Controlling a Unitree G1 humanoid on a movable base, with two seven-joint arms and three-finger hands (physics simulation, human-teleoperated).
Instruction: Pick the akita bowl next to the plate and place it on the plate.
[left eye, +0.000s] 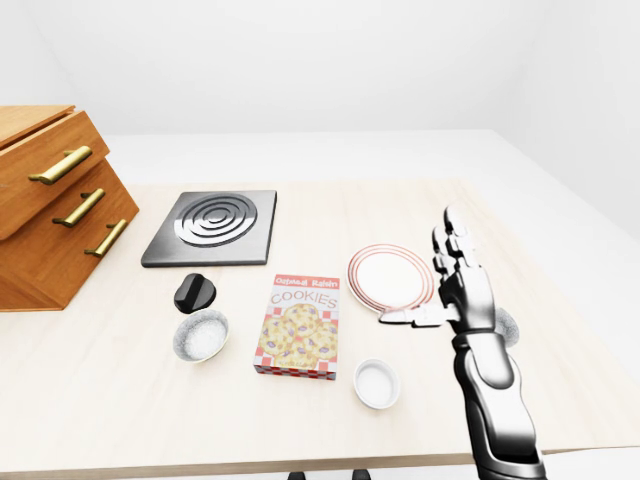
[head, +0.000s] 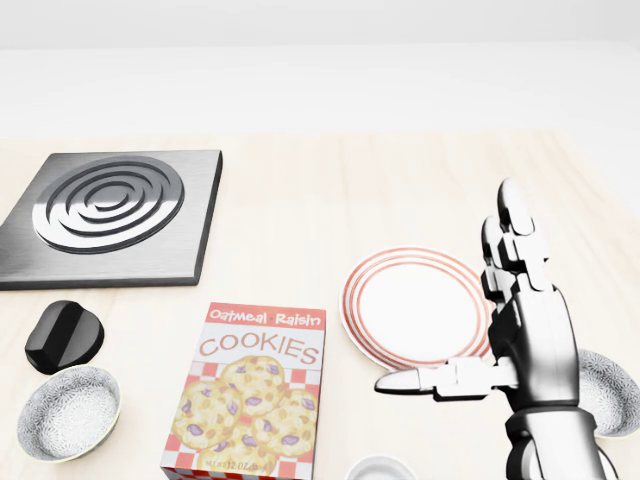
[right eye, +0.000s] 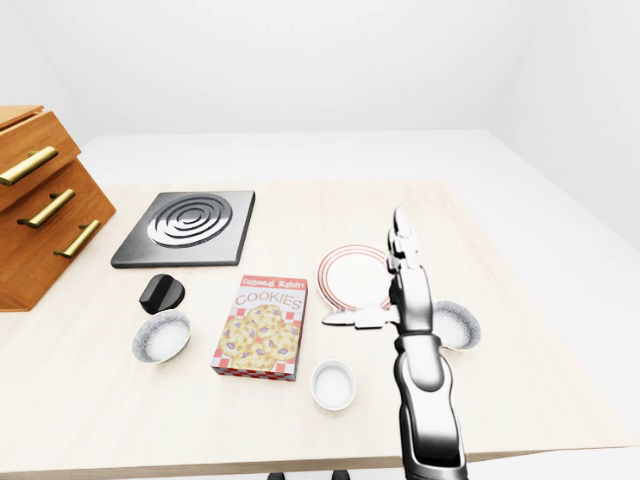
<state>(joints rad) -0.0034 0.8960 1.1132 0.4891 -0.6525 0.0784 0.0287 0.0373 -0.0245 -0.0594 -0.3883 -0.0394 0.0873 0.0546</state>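
Pale wood surface below me carries: drawer cabinet at left, stove plate, black knob, speckled bowl, cookie box, striped plate, white cup, akita bowl just right of plate.

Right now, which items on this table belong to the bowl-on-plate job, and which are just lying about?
Job:
- akita bowl, right of the plate, partly behind the arm
- plate, bare
- right hand, open, raised between them

Lying about:
- cookie box
- speckled bowl at left
- small white bowl
- black knob
- stove burner plate
- wooden drawers
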